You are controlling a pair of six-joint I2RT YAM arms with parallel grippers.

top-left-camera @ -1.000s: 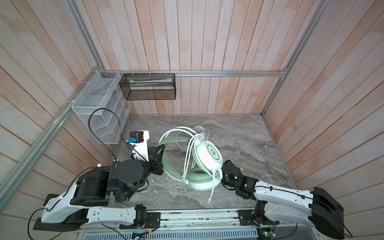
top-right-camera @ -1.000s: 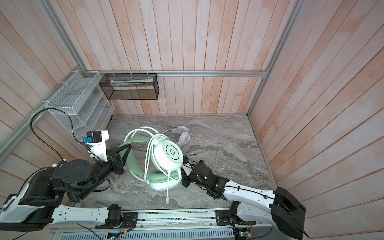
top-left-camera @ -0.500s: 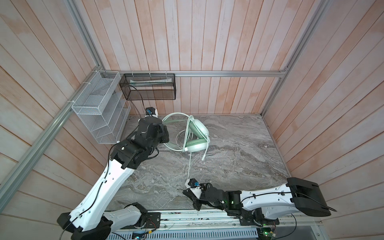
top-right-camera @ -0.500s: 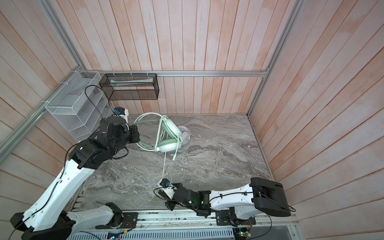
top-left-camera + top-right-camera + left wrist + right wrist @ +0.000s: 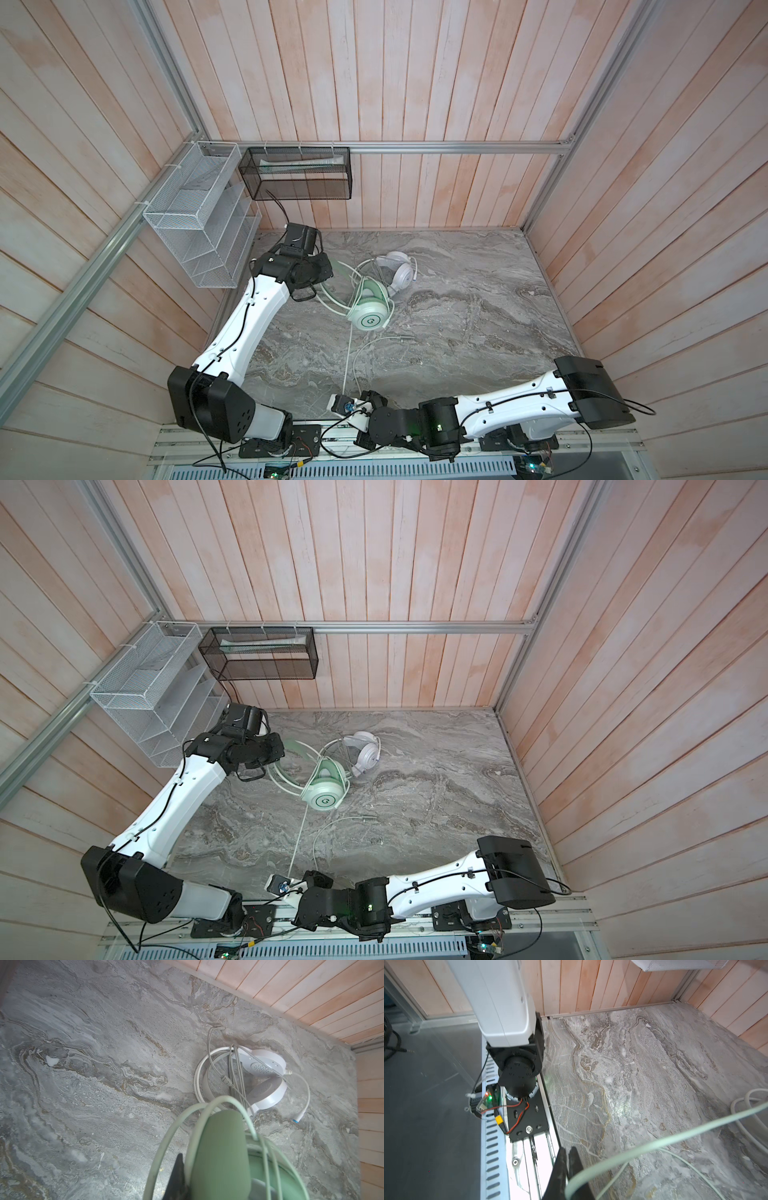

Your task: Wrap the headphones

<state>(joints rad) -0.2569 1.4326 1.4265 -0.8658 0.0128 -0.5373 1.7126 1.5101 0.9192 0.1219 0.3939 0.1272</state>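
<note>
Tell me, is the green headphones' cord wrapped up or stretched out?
Partly wrapped. A few loops lie across the mint green headset, but the rest of its cable runs across the table to the right gripper.

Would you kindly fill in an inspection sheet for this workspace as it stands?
Surface: grey marble table.
Job's things: mint headset close beside white headset.
Clutter: nothing seen.
Hands: left hand shut on the mint headband; right hand shut on the mint cable.
Cables: mint cable runs from earcup to right hand; white headset's cable looped around it.
Surroundings: slatted wood walls, white wire rack, black mesh basket.
</note>
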